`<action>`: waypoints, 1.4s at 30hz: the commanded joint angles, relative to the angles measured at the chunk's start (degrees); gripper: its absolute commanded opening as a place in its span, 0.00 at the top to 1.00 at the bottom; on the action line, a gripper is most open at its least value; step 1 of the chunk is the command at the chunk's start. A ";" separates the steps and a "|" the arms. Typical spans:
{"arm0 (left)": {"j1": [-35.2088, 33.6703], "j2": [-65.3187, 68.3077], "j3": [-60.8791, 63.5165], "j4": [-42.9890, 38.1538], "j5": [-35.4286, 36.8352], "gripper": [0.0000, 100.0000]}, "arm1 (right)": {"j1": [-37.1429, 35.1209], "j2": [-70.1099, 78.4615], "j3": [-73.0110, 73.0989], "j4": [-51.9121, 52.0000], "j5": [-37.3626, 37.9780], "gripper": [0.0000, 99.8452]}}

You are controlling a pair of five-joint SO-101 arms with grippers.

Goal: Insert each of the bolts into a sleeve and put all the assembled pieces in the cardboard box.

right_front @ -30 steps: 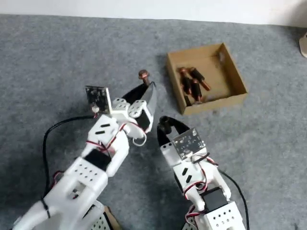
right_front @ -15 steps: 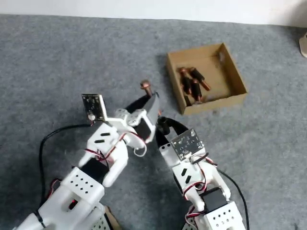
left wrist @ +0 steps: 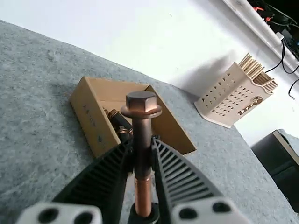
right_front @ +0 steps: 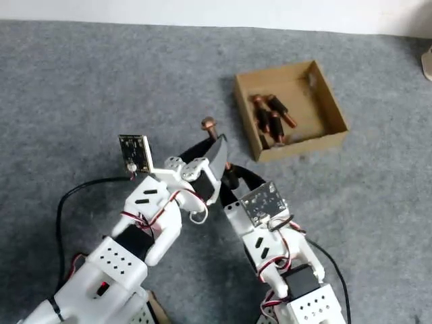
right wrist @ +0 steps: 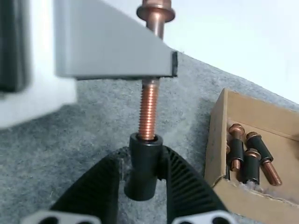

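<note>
Two arms meet over the grey carpeted table [right_front: 101, 81], holding one bolt and one sleeve between them. The left gripper [left wrist: 140, 143] is clamped on the shank of a single copper flanged bolt [left wrist: 143, 105], which stands upright with its head above the fingers. The right gripper [right wrist: 144, 158] is closed on one black sleeve [right wrist: 143, 173], also upright, directly under the bolt. The threaded tip sits in the sleeve's mouth; how deep it goes is hidden inside the sleeve. From the high view the left gripper's jaw covers the middle of the bolt.

One cardboard box [right_front: 304, 144] lies beyond the grippers, just to the right arm's side; three assembled pieces [right_front: 270, 116] can be counted in it, overlapping, and the near wall may hide more. One pale slotted holder [left wrist: 233, 95] with sticks stands far behind the box.
</note>
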 commanded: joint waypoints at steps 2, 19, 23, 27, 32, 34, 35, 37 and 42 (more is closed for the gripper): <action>0.75 -1.71 -0.22 0.00 -1.85 1.00 | -0.22 -1.10 8.48 -1.54 0.26 1.00; 5.76 -2.15 5.85 0.00 -8.18 1.00 | 2.42 -1.19 8.48 -6.02 -6.24 1.00; 6.29 -2.15 6.20 -0.35 -14.86 0.95 | 2.42 -1.19 8.48 -6.20 -8.35 1.00; 6.02 -2.15 6.55 0.00 -13.19 0.72 | 2.42 -1.19 8.48 -6.29 -8.62 1.00; 3.82 -2.15 7.87 -0.35 -10.73 0.54 | 2.42 -1.10 8.48 -6.29 -8.70 1.00; 1.63 -2.15 7.60 -0.35 -10.64 0.54 | 2.51 -1.10 8.48 -6.29 -10.02 1.00; 0.13 -2.15 7.52 -0.35 -10.64 0.54 | 3.21 -1.10 8.48 -6.29 -10.99 1.00; -2.95 -2.15 7.34 -0.44 -10.64 0.57 | 5.76 -1.01 7.96 -6.46 -11.87 1.00; -6.20 -1.63 6.11 -0.44 -10.64 0.71 | 12.70 -0.40 3.47 -7.25 -11.78 1.00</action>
